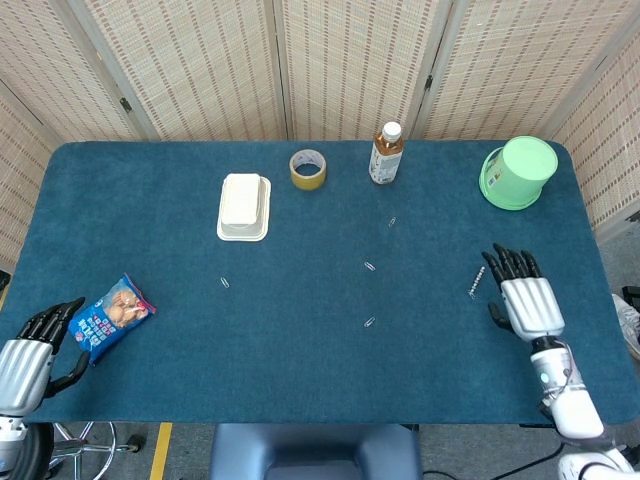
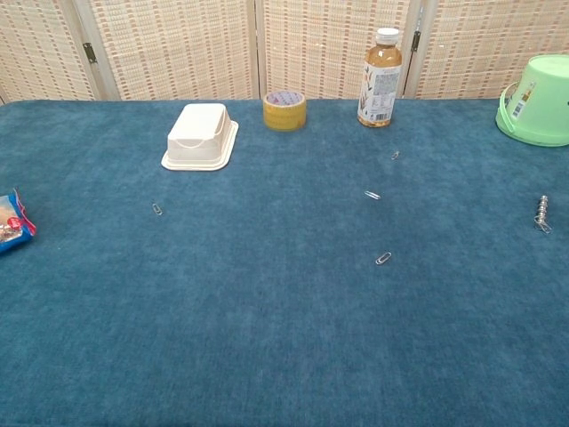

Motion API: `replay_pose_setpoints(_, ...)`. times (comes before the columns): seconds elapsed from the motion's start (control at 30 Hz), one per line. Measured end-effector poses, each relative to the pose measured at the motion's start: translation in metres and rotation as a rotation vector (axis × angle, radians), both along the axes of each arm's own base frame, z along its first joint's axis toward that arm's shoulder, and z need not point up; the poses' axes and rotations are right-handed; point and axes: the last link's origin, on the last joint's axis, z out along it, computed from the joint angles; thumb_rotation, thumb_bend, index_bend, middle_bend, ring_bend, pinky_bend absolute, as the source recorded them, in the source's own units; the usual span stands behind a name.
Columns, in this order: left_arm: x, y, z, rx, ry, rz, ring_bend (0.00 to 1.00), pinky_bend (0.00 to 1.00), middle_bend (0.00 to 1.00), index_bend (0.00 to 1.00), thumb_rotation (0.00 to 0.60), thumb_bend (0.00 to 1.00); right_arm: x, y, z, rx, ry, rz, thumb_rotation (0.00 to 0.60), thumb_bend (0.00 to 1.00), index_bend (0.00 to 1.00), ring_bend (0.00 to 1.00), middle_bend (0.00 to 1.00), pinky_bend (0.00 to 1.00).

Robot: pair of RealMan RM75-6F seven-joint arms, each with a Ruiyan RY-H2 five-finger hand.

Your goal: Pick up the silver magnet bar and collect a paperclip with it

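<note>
The silver magnet bar [image 1: 477,282] [image 2: 542,213] lies flat on the blue table at the right, free of any hand. My right hand [image 1: 526,296] sits just right of it, fingers apart and holding nothing; the chest view does not show it. Three paperclips lie mid-table [image 1: 392,222] [image 1: 369,266] [image 1: 369,322], the same ones showing in the chest view [image 2: 395,155] [image 2: 372,195] [image 2: 383,258]. Another paperclip [image 1: 224,282] [image 2: 157,209] lies to the left. My left hand [image 1: 30,352] hovers at the front left corner, fingers loosely curled, empty.
A snack packet [image 1: 112,313] lies beside my left hand. At the back stand a white box [image 1: 244,206], a yellow tape roll [image 1: 307,168], a tea bottle [image 1: 386,153] and a tipped green cup [image 1: 518,172].
</note>
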Motion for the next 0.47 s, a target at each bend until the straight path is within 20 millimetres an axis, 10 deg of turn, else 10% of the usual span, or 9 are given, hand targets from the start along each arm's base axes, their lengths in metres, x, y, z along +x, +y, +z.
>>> replay_pose_setpoints(0.47,-0.001,0.008,-0.007,0.019,0.072,0.041,0.18,0.25,0.2,0.02,0.6,0.48,-0.026,0.087,0.022,-0.076,-0.012,0.004,0.6,0.44,0.03,0.0,0.0,0.0)
